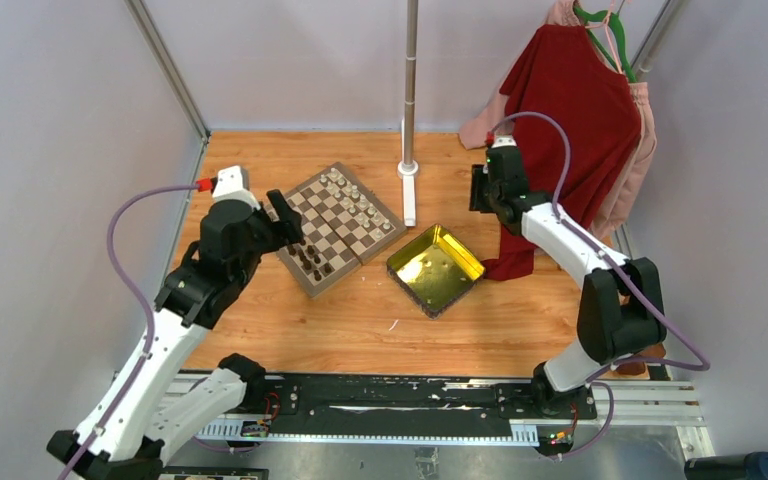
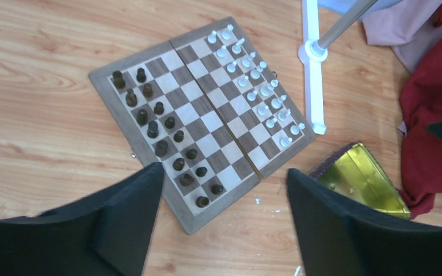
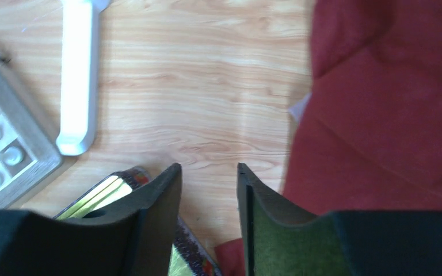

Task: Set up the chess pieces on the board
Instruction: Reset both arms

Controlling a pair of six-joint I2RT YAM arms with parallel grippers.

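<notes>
A wooden tabletop (image 1: 360,320) fills the scene, walled in by pale panels. A dark red garment (image 1: 580,110) hangs at the far right over a pink one, its hem resting on the wood.

Two white-and-black robot arms reach in from the near edge. The left gripper (image 2: 223,170) hangs above the board's dark-piece side, its claw spread wide and holding nothing. The right gripper (image 3: 208,168) hovers over bare wood between the tray and the red garment, well apart from the board, its claw narrow with only a slim gap and nothing in it.

The board (image 2: 207,115), a checkered wooden chessboard with a light rim, lies flat left of centre, turned at an angle. Just beside its right corner sits a shiny yellow square tray (image 1: 435,268). A metal pole on a white foot (image 2: 313,86) stands beyond the board's far edge.

The dark brown chess pieces (image 2: 153,129) stand in two rows along one side of the board (the side nearer the left arm). The cream-white chess pieces (image 2: 259,86) stand in two rows along the opposite side.
</notes>
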